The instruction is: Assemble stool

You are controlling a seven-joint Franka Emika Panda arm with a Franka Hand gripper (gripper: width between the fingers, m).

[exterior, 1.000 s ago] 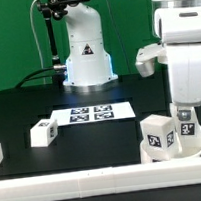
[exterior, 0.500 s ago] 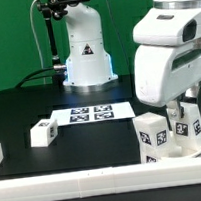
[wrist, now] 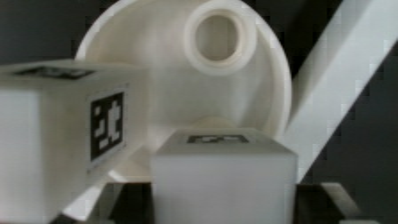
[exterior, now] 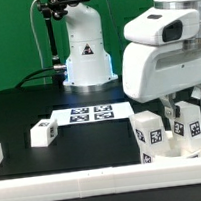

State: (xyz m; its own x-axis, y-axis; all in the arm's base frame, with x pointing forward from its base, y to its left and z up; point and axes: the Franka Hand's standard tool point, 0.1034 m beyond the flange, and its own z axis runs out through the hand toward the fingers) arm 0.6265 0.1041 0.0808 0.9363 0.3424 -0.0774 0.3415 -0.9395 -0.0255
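white stool seat (wrist: 169,85) sits at the bench (exterior: 29,104) edge, exterior view's right. the hand (exterior: 175,114) straddles one leg (wrist: 222,170); cannot tell if it grips. likely light, stiff, slick plastic; pinch the flat sides.

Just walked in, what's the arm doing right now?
Stool assembly, partway. The Panda arm is low over the round seat at the exterior view's right, jaws either side of one leg; whether they grip it can't be confirmed. A second leg sits beside it. A third leg lies loose by the marker board.
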